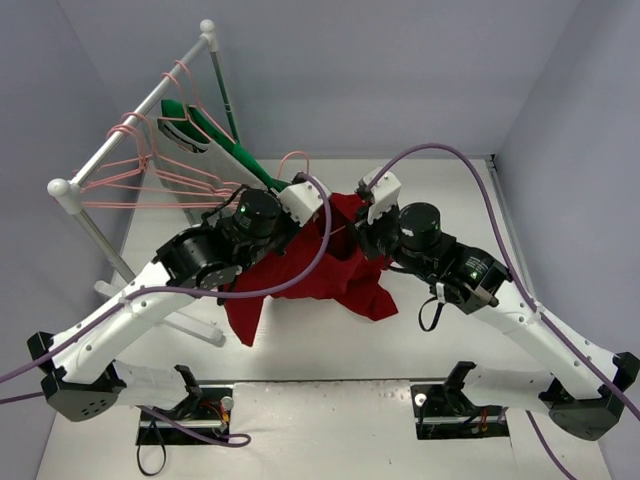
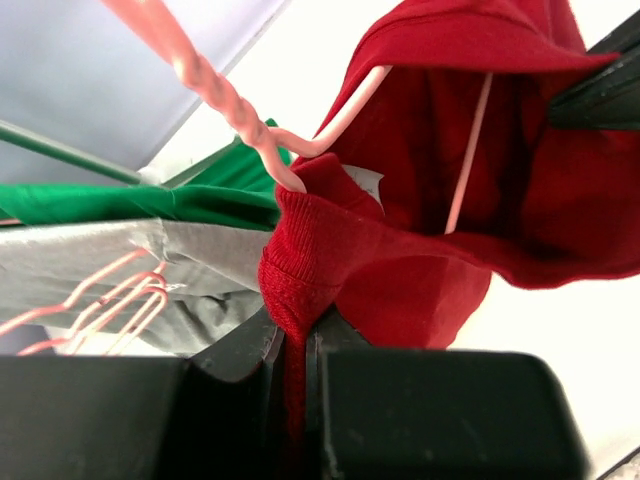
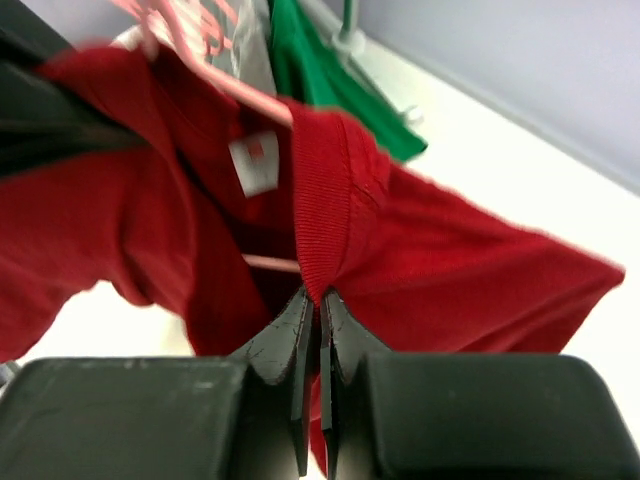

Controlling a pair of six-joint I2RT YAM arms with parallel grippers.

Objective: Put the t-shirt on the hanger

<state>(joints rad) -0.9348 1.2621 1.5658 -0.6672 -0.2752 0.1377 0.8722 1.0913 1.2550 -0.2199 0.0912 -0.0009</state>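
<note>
The dark red t-shirt (image 1: 330, 265) hangs in the air between my two grippers at the table's middle. My left gripper (image 1: 300, 200) is shut on the ribbed collar (image 2: 290, 275). My right gripper (image 1: 378, 205) is shut on the collar's other side (image 3: 325, 220). The pink wire hanger (image 1: 296, 162) has its hook sticking up above the collar. Its arms run inside the shirt in the left wrist view (image 2: 465, 165) and in the right wrist view (image 3: 225, 85). The shirt's white label (image 3: 252, 162) shows inside the neck.
A white clothes rail (image 1: 135, 110) stands at the back left with several pink hangers (image 1: 150, 175), a green garment (image 1: 235, 150) and a grey shirt (image 2: 150, 260). Grey walls close in the table on three sides.
</note>
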